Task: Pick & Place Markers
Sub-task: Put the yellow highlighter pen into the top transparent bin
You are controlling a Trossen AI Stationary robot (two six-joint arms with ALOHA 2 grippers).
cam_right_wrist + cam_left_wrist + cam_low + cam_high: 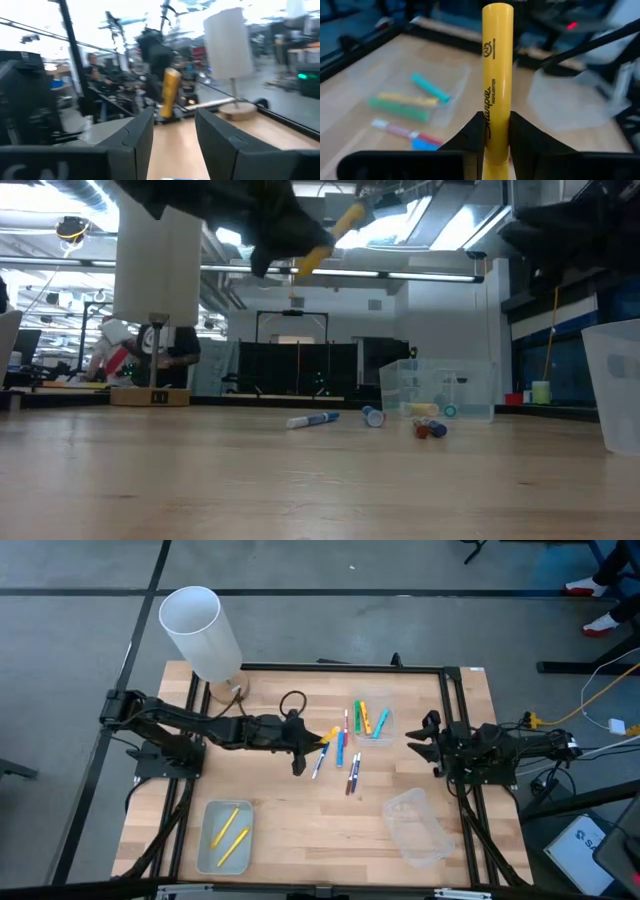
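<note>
Markers are the thin coloured pens on the light wooden table. At the bottom left of the high view sits a grey plastic tray with two yellow markers lying inside it. At the bottom right lies a clear plastic tray, and nothing shows in it.

Up in the middle of the high view, the left gripper pinches one fat yellow marker between its two dark fingers. In the left wrist view this pen sticks straight out past the fingertips. In the low view it hangs tilted near the top of the frame, well above the table, under the dark arm.

Just right of that gripper, loose markers lie on the wood: blue, white, red and purple ones, close together. A bit higher in the frame, a second clear tray holds green, yellow and teal markers.

At the right middle of the high view waits the right gripper, its two fingers spread apart with nothing between them.

At the upper left stands a white lamp with a round shade on a small wooden base.

In the low view, far behind the table at the left, a person sits in the room.
</note>
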